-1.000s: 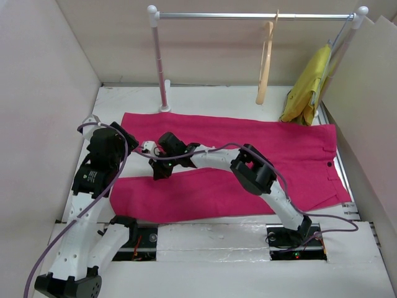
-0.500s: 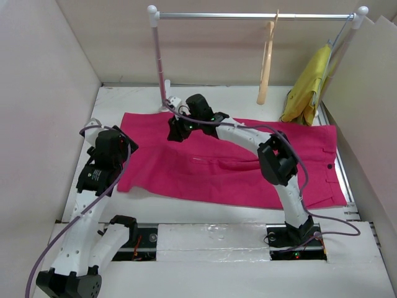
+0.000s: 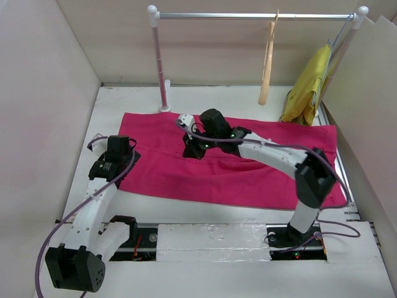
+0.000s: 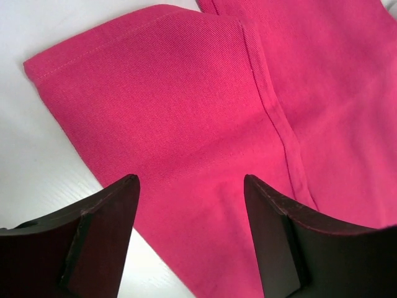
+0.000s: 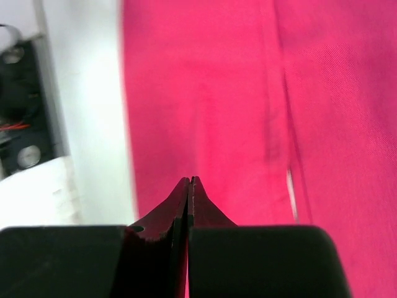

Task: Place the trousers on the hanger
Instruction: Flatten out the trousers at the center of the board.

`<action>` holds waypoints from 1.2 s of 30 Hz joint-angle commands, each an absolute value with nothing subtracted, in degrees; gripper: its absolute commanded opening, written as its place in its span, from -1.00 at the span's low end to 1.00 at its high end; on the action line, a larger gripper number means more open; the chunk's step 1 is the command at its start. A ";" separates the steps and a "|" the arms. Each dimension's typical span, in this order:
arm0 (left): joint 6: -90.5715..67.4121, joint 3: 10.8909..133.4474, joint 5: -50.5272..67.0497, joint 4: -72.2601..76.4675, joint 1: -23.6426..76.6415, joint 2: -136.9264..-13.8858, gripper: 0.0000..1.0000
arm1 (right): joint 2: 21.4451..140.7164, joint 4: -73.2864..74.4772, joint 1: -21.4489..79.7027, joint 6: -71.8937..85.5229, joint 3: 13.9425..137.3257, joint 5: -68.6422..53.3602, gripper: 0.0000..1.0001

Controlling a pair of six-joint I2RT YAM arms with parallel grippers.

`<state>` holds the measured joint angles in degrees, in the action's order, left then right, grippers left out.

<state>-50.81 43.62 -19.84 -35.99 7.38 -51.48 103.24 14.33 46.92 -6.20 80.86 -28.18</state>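
Note:
The magenta trousers (image 3: 248,171) lie flat across the table, folded lengthwise with one leg on the other. The tan wooden hanger (image 3: 267,62) hangs on the rail at the back, apart from both arms. My left gripper (image 3: 127,160) hovers over the trousers' left end. In the left wrist view it (image 4: 189,186) is open and empty above the leg hems (image 4: 186,93). My right gripper (image 3: 191,151) is over the left-middle of the cloth. In the right wrist view it (image 5: 189,180) is shut, with no cloth showing between the tips and the trousers (image 5: 217,93) below.
A rail on white posts (image 3: 162,74) spans the back. A mustard-yellow garment (image 3: 310,81) hangs at its right end. Cardboard walls close in left, right and back. White table (image 5: 93,124) shows beside the cloth's edge.
My right gripper swept from the near leg to the far edge, and the near leg now lies folded over the far one; it then drew back to the middle. My left gripper moved nearer the hems.

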 commanded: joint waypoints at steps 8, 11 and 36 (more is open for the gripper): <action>-59.41 36.40 -13.71 -30.33 1.32 -53.34 0.24 | 76.41 10.72 53.53 -3.26 57.94 -20.84 -1.00; -60.46 37.61 -18.86 -31.89 0.79 -55.80 0.28 | 70.52 11.07 54.66 -1.50 49.70 -19.25 -0.98; -60.38 36.03 -14.06 -35.86 -12.57 -65.74 0.25 | 58.45 16.35 54.76 -1.14 40.87 -13.80 -0.75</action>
